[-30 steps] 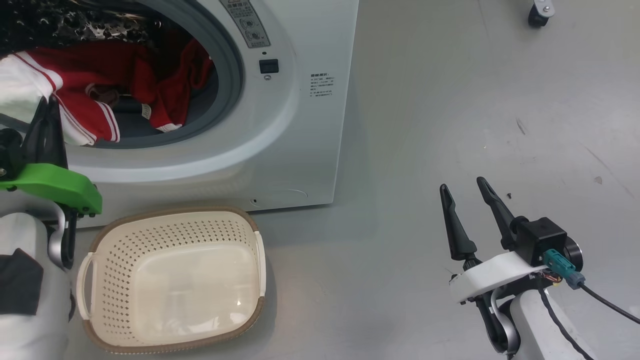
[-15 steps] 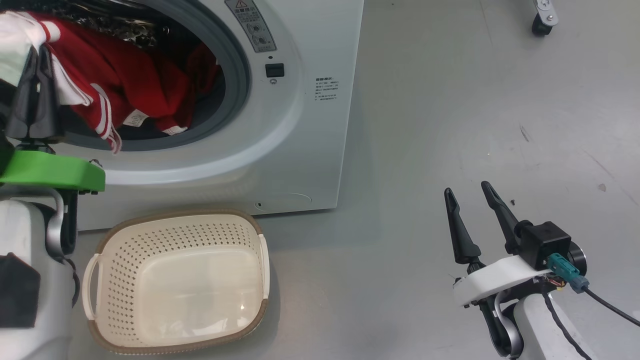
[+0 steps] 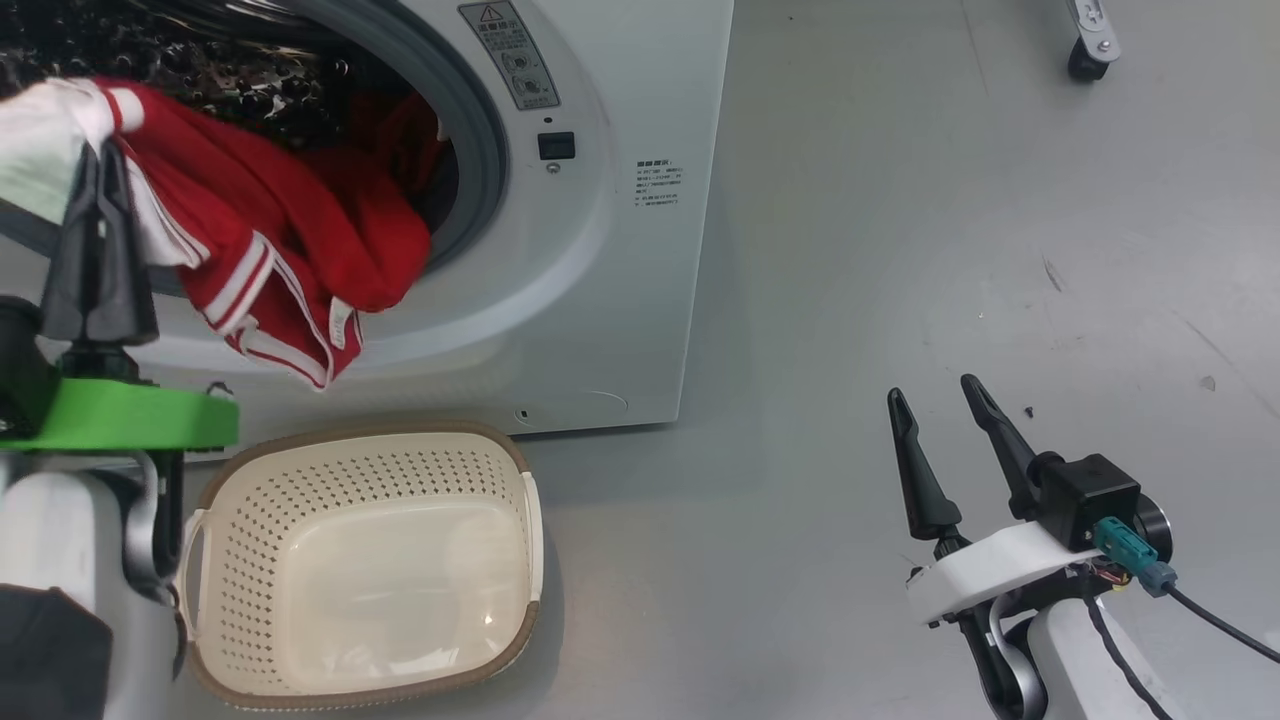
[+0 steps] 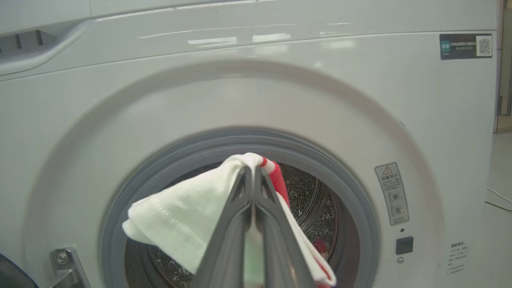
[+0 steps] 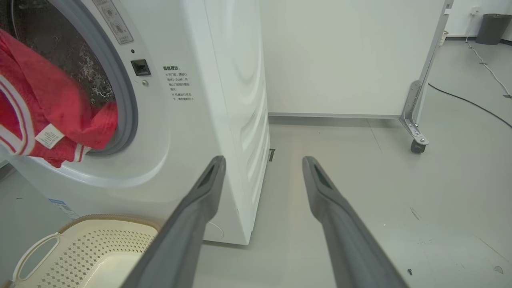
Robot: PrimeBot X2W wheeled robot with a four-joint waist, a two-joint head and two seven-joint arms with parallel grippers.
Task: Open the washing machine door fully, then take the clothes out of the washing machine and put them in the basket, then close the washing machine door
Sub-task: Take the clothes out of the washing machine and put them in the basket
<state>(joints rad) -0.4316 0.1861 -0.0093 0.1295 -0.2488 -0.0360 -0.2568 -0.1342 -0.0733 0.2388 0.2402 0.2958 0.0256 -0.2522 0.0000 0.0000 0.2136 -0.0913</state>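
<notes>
Our left hand, dark fingers pinched shut on bright red, white-striped garments and a plain white cloth, held them at the grey-rimmed mouth of the big white front-loading washing machine. We judged unloading under way, the next move calling for drawing the bundle clear and lowering it over the cream perforated plastic basket below. Our right hand hung wide, empty.

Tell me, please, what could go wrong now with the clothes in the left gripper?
1. The left gripper pinches just a white corner of the clothes; the red bulk may slip free.
2. Red fabric lies across the grey seal and could snag.
3. The hanging hem is near the back rim of the basket, so a drop might miss.
</notes>
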